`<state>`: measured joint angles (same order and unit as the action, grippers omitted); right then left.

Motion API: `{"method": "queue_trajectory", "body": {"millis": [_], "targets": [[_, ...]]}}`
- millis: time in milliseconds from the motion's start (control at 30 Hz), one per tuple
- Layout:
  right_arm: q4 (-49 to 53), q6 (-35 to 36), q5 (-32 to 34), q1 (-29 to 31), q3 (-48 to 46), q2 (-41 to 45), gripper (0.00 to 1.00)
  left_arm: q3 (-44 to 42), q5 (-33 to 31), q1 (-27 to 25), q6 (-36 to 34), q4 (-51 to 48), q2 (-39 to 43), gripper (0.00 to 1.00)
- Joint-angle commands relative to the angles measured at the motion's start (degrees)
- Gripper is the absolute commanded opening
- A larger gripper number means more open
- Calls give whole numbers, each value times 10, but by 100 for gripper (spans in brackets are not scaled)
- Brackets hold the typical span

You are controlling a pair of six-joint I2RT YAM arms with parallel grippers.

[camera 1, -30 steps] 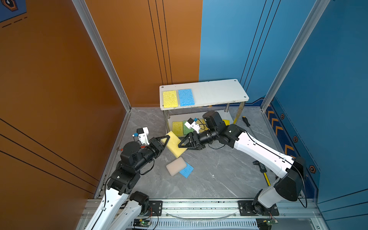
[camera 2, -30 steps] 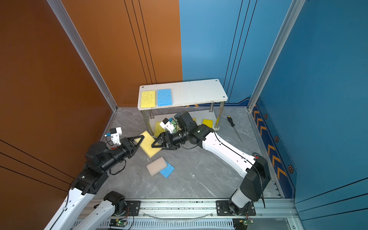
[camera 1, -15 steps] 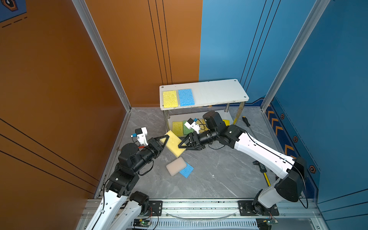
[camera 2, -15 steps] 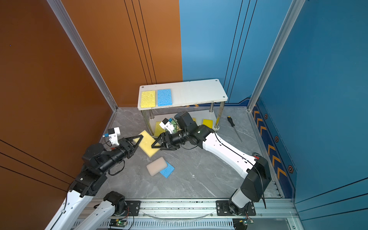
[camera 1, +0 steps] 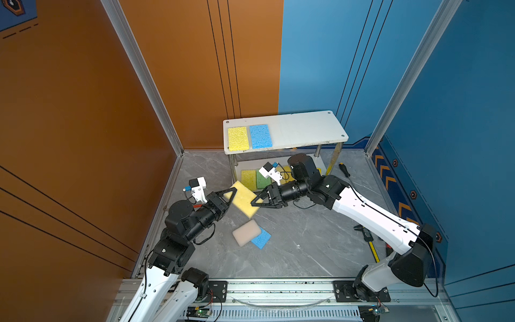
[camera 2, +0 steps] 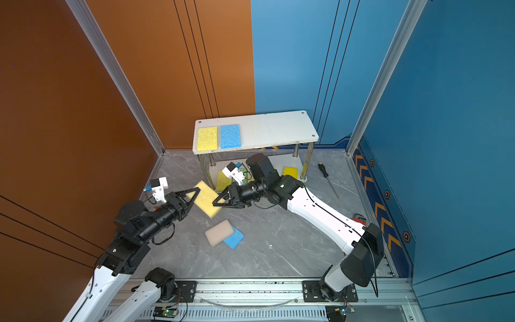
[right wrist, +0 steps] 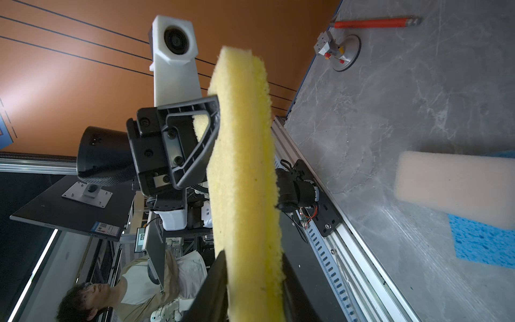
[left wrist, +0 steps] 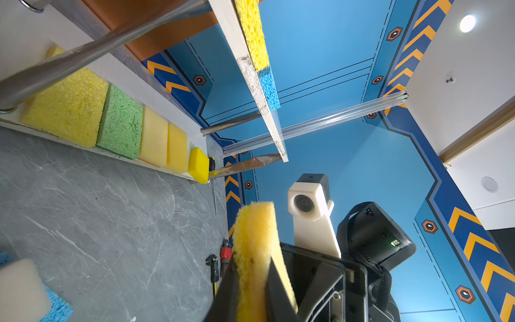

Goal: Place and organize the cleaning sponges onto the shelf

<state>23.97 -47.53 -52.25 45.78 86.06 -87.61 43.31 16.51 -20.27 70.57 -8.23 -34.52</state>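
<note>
While the bench (camera 1: 306,245) and the shelf (camera 1: 306,131) at its far side are found just as they were a second ago, one change is seen between the arms. The right claw (camera 1: 256,201), then spread wide about the right end of the held yellow sponge (camera 1: 243,199), has been drawn in. In the right wrist view its fingers (right wrist: 210,292) are seen pressed against both faces of the foam. The left claw (camera 1: 230,197) has not been altered: it is kept nearly closed, pinched on the sponge's left end. The sponge is thus carried clear of the bench by both claws at once, just near and left of the shelf. A handover is therefore judged to be at its midpoint, with release by the left claw called for next. On the shelf's top board a yellow pad (camera 1: 237,138) and a blue pad (camera 1: 260,136) are laid side by side at the left, and a row of pads (left wrist: 121,122) is lined along the lower board. Left on the bench are a tan sponge (camera 1: 246,232) and, partly under it, a blue sponge (camera 1: 263,240).
</note>
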Motion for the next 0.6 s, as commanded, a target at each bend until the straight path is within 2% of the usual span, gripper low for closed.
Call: {"method": "queue_trajectory", "body": {"millis": [0,133,167,267,333,400,567], "targets": [[-12,1,10,-3,-2,16,20,5,-4,-1,0,12,-1,17],[-12,1,17,-6,1,19,15,5,-2,-3,0,11,-4,33],[-12,0,20,-7,2,21,14,6,-2,-3,1,8,-5,40],[-12,-2,25,-14,6,28,13,16,-5,-3,-10,-12,-7,75],[-11,-3,29,-21,9,34,13,29,-8,-2,-24,-46,-8,93],[-11,-5,29,-32,16,41,13,43,-8,-1,-39,-71,-11,100],[-11,-11,38,-82,49,61,13,55,-17,5,-60,-107,-1,98]]}}
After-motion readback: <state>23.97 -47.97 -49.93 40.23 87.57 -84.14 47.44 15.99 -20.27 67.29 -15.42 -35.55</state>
